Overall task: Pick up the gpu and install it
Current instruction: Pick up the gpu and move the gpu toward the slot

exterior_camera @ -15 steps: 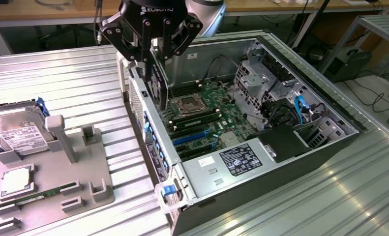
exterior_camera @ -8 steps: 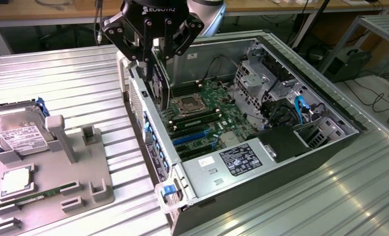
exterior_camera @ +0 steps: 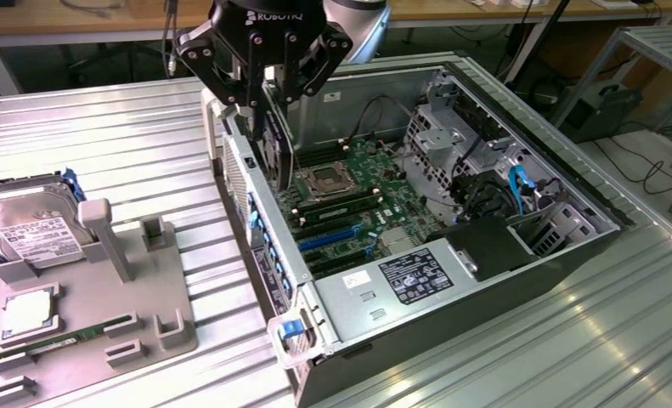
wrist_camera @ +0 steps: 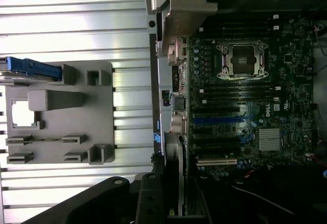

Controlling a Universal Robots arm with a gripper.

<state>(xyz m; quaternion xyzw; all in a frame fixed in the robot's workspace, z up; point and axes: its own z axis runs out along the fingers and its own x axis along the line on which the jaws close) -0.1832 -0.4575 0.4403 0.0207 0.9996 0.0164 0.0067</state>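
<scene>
gpu [exterior_camera: 277, 157]: thin, dark, upright card

Bright light is glaring white off the ribbed bench [exterior_camera: 607, 340] in both views; the computer case [exterior_camera: 364, 93] interior is lying dim, the gpu [exterior_camera: 277, 153] showing dark.

The gpu [exterior_camera: 275, 153] is a thin, flat, dark card seen almost edge-on. It is held upright in the air with its long side running downward. It hangs inside the open computer case [exterior_camera: 369, 93], close to the rear wall and just beside the processor socket [exterior_camera: 319, 180]. Its lower end seems to stop short of the board, though contact cannot be judged.
</scene>
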